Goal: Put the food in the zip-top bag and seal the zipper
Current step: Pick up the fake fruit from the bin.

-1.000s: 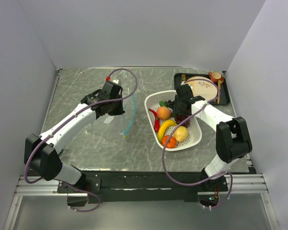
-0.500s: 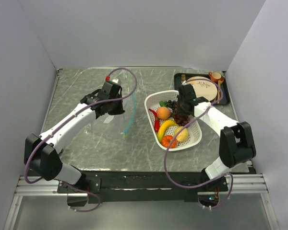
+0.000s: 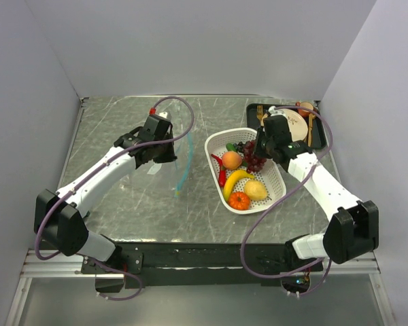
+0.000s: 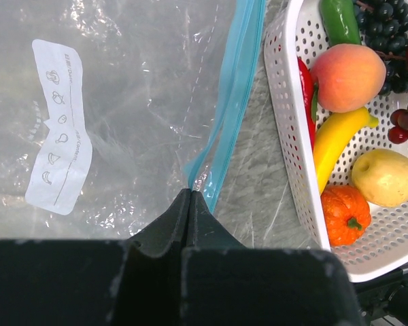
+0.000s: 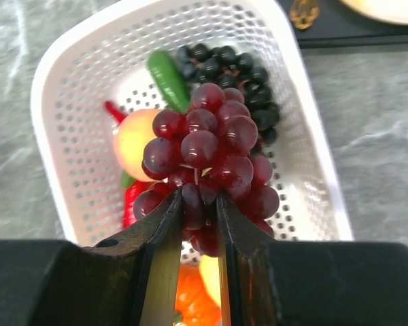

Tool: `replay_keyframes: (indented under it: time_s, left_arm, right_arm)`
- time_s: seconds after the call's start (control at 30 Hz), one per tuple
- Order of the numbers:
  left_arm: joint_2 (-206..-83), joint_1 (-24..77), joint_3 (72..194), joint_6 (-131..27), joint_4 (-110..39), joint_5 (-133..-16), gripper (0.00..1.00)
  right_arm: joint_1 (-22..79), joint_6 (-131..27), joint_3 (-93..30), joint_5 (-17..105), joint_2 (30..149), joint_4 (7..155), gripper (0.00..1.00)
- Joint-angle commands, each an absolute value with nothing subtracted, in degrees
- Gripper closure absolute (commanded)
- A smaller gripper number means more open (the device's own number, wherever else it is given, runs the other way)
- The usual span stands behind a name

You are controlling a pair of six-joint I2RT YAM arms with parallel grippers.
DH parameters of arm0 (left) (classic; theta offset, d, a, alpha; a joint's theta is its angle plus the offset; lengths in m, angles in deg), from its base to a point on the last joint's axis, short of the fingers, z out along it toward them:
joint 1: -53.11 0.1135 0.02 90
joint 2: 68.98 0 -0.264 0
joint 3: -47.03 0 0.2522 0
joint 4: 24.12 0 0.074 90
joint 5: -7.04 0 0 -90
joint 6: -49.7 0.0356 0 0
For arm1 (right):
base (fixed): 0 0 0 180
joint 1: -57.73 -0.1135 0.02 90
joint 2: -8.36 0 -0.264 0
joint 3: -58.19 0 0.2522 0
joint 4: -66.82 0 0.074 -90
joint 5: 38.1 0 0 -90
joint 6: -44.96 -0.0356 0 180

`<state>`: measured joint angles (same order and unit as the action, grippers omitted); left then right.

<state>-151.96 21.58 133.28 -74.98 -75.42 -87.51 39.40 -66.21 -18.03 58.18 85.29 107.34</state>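
Seen from above, the left claw (image 3: 167,155) holds the zip-top bag (image 3: 168,173) left of centre on the grey tabletop (image 3: 190,217). The clear film is hard to make out, and only its teal zipper (image 3: 183,171) and white label (image 3: 153,170) read plainly. The right claw (image 3: 260,153) carries red-purple grapes (image 3: 253,161) over the far end of the white basket (image 3: 214,153), which sits just right of the bag with a strip of bare stone between them. The peach (image 3: 231,159), banana (image 3: 234,182), pear (image 3: 256,189), tomato (image 3: 239,200) and chili (image 3: 221,173) lie in the basket. The green piece (image 3: 230,146) and dark grapes (image 3: 241,146) are crowded against the claw. Behind them, the right arm partly covers a black tray (image 3: 253,112) and its plate (image 3: 292,125). Open tabletop lies in front of the bag and basket. In the left wrist view, the fingers are pressed together, pinching the bag's edge at the zipper's near end. The zipper runs away close beside the basket's left wall, and the basket is cut off at the top and right. In the right wrist view, the fingers close on the lower part of the bunch, hiding its stem. The raised grapes cover part of the peach, and the tomato and pear only peek out below.
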Motion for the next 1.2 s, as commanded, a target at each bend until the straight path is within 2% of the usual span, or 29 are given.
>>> replay_keyframes:
  time_s: [0.0,0.03,0.17,0.7,1.17]
  left_arm:
    - [-150.19,22.00,132.95,-74.49,-73.74,-86.56,0.99]
    - [-150.28,22.00,132.95,-74.58,-73.48,-86.47,0.99]
    - [-150.46,22.00,132.86,-74.75,-73.04,-85.42,0.99]
    - [-150.10,22.08,132.86,-75.19,-72.16,-84.98,0.99]
    - [-147.03,22.08,133.30,-78.44,-68.47,-82.78,0.99]
  right_arm:
    - [39.62,-68.85,-19.64,52.08,81.31,104.05,0.87]
    - [39.62,-69.12,-19.82,50.60,80.79,103.52,0.92]
    - [39.01,-70.17,-20.26,47.69,79.91,102.46,0.96]
    - [32.16,-76.32,-25.79,37.40,80.34,96.40,0.95]
    - [25.74,-86.96,-24.91,30.72,89.57,76.97,0.95]
